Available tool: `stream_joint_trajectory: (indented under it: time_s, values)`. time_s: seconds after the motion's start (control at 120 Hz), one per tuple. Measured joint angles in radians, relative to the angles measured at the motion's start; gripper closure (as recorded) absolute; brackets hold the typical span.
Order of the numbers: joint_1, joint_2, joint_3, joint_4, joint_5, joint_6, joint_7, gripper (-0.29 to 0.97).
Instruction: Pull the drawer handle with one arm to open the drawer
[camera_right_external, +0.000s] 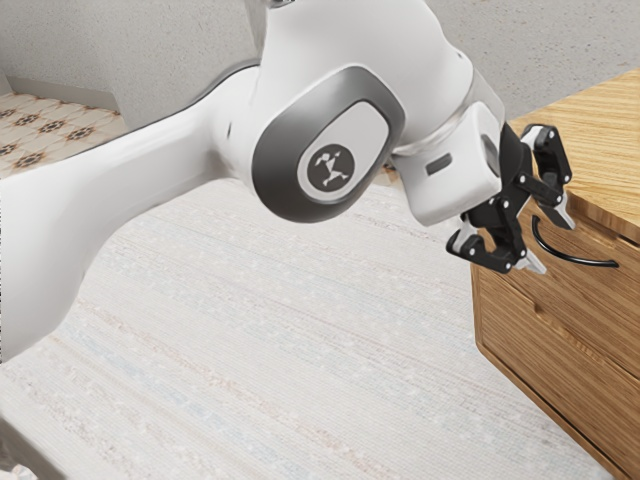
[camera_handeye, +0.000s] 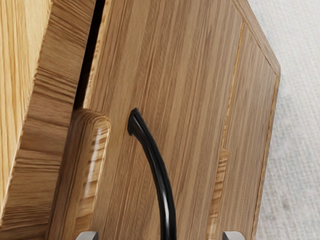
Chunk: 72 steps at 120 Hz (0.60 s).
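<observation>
Exterior view: end effector (camera_right_external: 549, 240) was open, fingers spread wide, tips right at black handle (camera_right_external: 575, 261) on top drawer (camera_right_external: 600, 295) of wooden cabinet (camera_right_external: 600, 120). My take: straddle bar fully, close, then pull straight out along drawer travel, no twisting.

Wrist view: handle (camera_handeye: 156, 175) sat between both fingertips (camera_handeye: 88, 235), roughly centred, no contact visible.
</observation>
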Motion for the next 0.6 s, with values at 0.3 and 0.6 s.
stream_joint_trajectory:
  time_s: [0.3,0.6]
  values:
    - [-0.005,0.009,0.002,-0.007,0.004,0.004,-0.003,0.44]
    - [-0.005,0.014,0.001,-0.013,0.006,0.012,-0.004,0.55]
